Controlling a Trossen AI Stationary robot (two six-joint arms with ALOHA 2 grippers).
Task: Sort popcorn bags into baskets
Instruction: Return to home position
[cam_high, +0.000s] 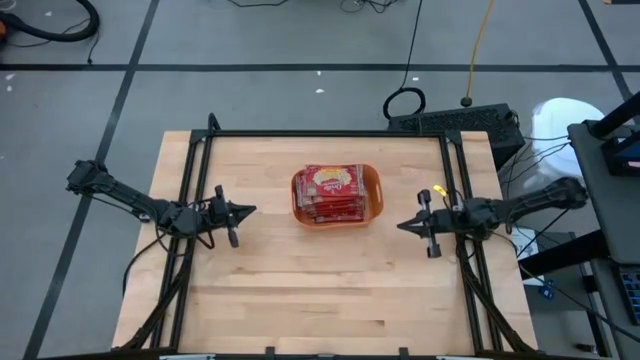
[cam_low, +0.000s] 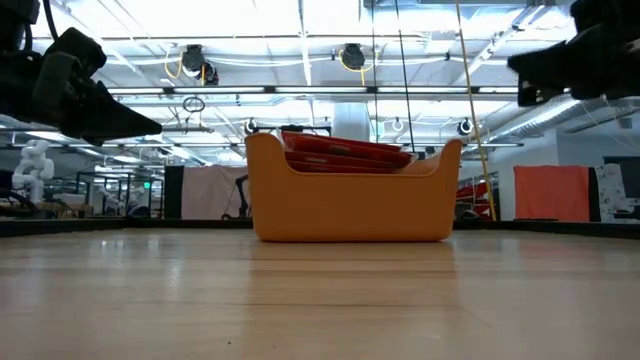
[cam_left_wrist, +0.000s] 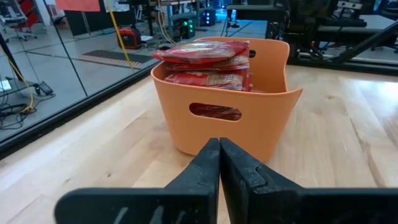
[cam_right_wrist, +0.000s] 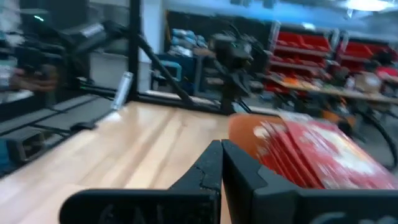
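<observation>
An orange basket (cam_high: 336, 193) stands on the table's middle, toward the far side, with several red popcorn bags (cam_high: 332, 190) stacked inside, the top ones above its rim (cam_low: 345, 150). My left gripper (cam_high: 250, 210) is shut and empty, left of the basket (cam_left_wrist: 227, 102) and pointing at it. My right gripper (cam_high: 402, 226) is shut and empty, right of the basket (cam_right_wrist: 249, 134), pointing left. In the right wrist view the bags (cam_right_wrist: 311, 152) show blurred.
A black frame (cam_high: 330, 134) runs along the table's far, left and right sides. Bare wooden tabletop (cam_high: 330, 290) lies between the basket and the near edge. Cables and a dark box (cam_high: 460, 122) lie on the floor beyond the far right corner.
</observation>
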